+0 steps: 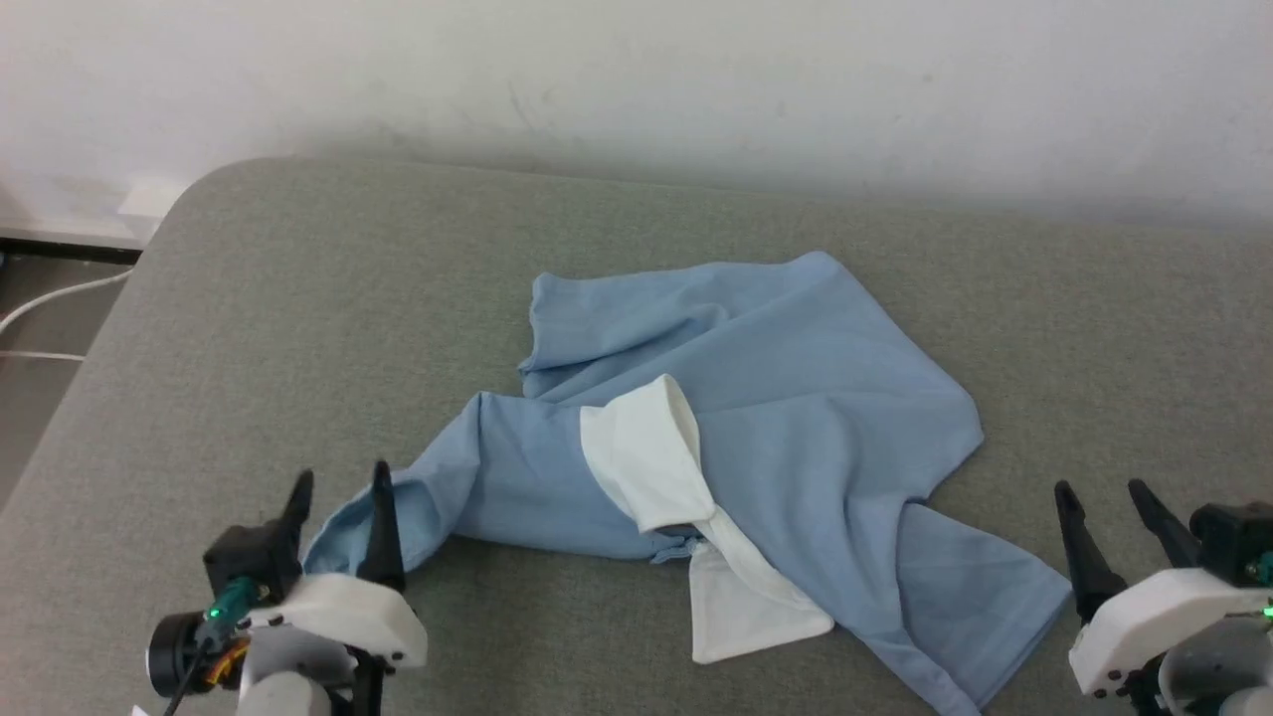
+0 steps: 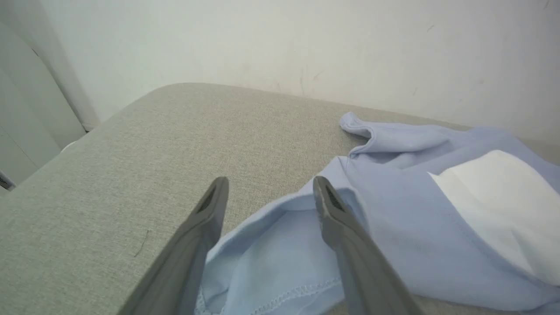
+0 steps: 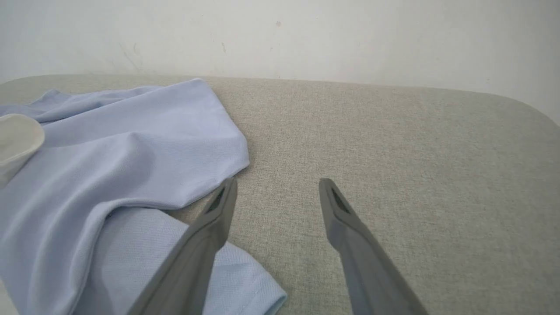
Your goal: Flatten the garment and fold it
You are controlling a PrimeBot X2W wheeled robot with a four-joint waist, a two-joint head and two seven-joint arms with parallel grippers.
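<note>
The garment (image 1: 796, 398), a light blue polo shirt with a white collar (image 1: 656, 462), lies crumpled in the middle of the grey padded surface (image 1: 298, 298). One sleeve (image 1: 378, 522) stretches toward my left gripper (image 1: 340, 480), which stands open over the sleeve's hem. In the left wrist view the left gripper (image 2: 270, 188) straddles the sleeve opening (image 2: 271, 258) with its fingers spread. My right gripper (image 1: 1099, 489) is open at the lower right, just beyond the other sleeve (image 1: 985, 597). The right wrist view has the right gripper (image 3: 278, 186) open over bare fabric beside the garment (image 3: 131, 144).
A pale wall (image 1: 636, 80) runs behind the grey surface. The surface's rounded left corner (image 1: 189, 194) drops off to a floor with a white cable (image 1: 60, 298). Bare grey padding spreads left and right of the shirt.
</note>
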